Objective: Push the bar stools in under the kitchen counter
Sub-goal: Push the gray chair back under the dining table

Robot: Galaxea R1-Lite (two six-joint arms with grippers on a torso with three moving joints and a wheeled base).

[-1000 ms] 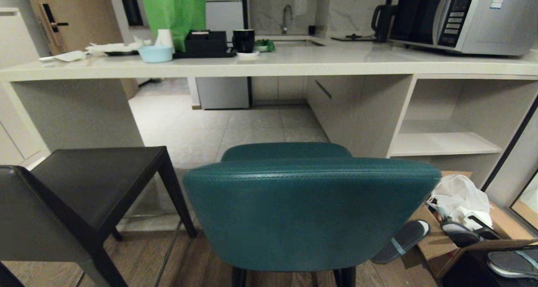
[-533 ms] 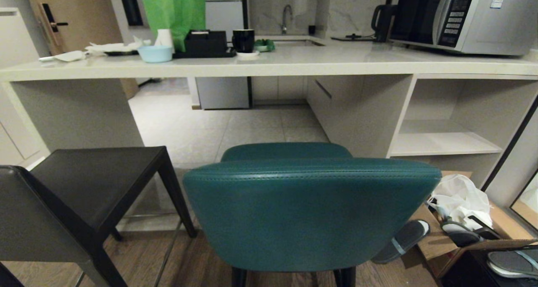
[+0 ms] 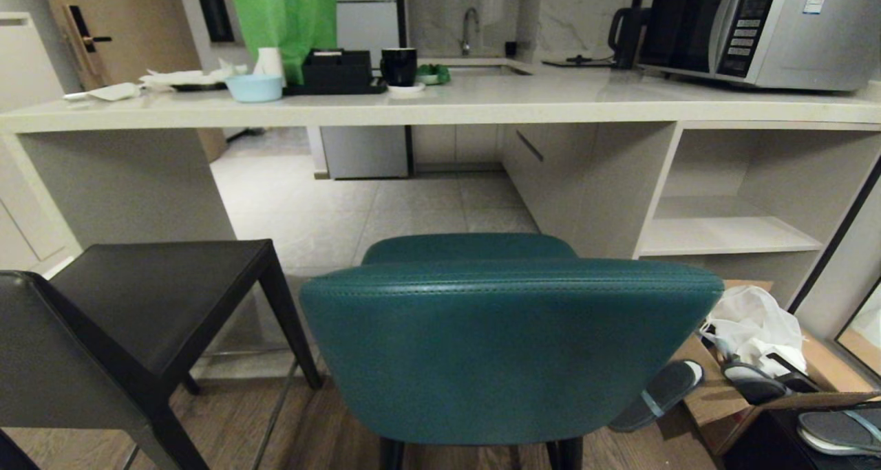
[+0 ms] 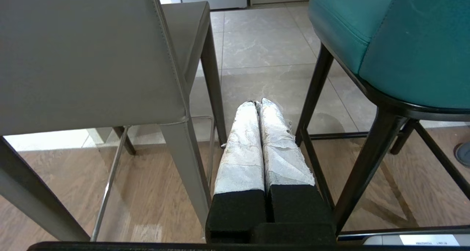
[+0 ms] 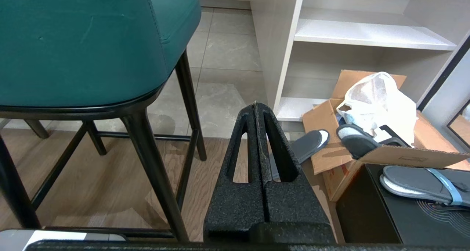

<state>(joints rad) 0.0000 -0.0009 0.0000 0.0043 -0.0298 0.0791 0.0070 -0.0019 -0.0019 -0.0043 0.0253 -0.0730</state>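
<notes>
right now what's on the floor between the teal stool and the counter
Nothing: bare pale floor tile runs from the teal stool to under the counter, as the head view shows. The grey stool stands to its left.

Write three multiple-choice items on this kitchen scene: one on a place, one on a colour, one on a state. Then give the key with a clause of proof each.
1. Where does the microwave stand?
A. on the kitchen counter, at the robot's right
B. on the floor
C. in a shelf cubby

2. What colour is the stool with the curved back?
A. red
B. teal
C. white

3. How are the left gripper and right gripper set?
A. both wide open
B. both shut, holding nothing
C. each clamped on a stool leg

Key: 1 A, it sits on the slab's right end. 2 B, the teal stool has the rounded back; the dark grey stool is boxy. 3 B, each wrist view shows the fingers pressed together in free air.
</notes>
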